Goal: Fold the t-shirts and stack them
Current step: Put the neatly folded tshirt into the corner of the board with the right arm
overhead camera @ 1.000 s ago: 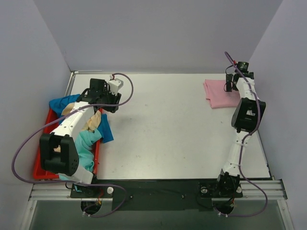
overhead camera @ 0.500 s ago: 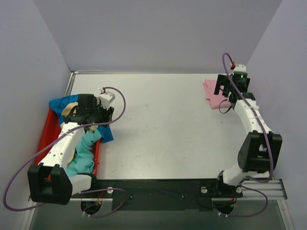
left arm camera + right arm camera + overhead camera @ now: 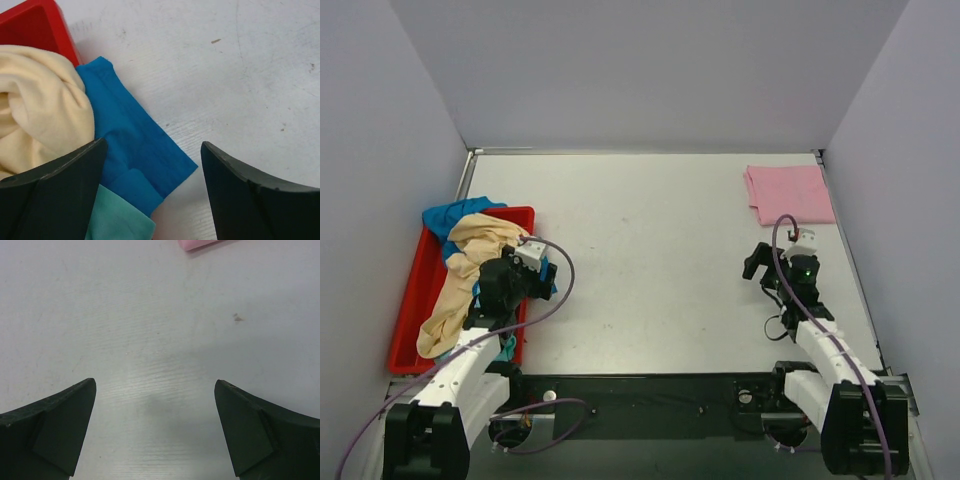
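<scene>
A folded light pink t-shirt (image 3: 788, 193) lies flat at the table's far right; its edge shows at the top of the right wrist view (image 3: 200, 244). A cream-yellow t-shirt (image 3: 465, 270) is heaped in the red tray (image 3: 415, 275) over a blue t-shirt (image 3: 455, 213) and a teal one (image 3: 505, 345). In the left wrist view the cream shirt (image 3: 40, 105), blue shirt (image 3: 135, 150) and teal shirt (image 3: 117, 220) show. My left gripper (image 3: 525, 280) is open and empty just above the blue shirt's edge (image 3: 152, 170). My right gripper (image 3: 770, 265) is open and empty over bare table (image 3: 155, 405).
Grey walls close the table on three sides. The red tray's corner (image 3: 45, 22) shows in the left wrist view. The arms' bases sit on the black rail (image 3: 650, 395) at the near edge.
Both arms have pulled back toward their bases. The right gripper left the pink shirt and came down the table. The left gripper came nearer along the tray's right edge.
</scene>
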Robot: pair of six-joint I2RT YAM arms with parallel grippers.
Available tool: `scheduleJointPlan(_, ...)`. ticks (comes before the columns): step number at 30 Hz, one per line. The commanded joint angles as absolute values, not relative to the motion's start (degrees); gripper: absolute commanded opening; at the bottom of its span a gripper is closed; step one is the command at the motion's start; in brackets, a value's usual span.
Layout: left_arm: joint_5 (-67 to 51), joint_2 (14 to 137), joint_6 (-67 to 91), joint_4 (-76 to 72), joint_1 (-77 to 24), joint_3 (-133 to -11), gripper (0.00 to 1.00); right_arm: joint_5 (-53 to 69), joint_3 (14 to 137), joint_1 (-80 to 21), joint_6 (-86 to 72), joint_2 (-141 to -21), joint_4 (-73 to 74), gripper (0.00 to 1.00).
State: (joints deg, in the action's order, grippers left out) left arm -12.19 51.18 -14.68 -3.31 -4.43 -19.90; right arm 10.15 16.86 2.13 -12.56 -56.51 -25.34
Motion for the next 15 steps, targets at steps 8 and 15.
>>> scheduleJointPlan(8, -6.4, 46.8, -5.1, -25.6, -3.9, -11.1, 0.97, -9.0, 1.9, 0.8, -14.9, -48.3, -45.3, 1.00)
scheduleJointPlan(15, -8.0, 46.4, -3.5, -29.7, -3.9, -7.9, 0.97, -10.5, 0.4, -1.5, -13.2, -46.5, -47.8, 1.00)
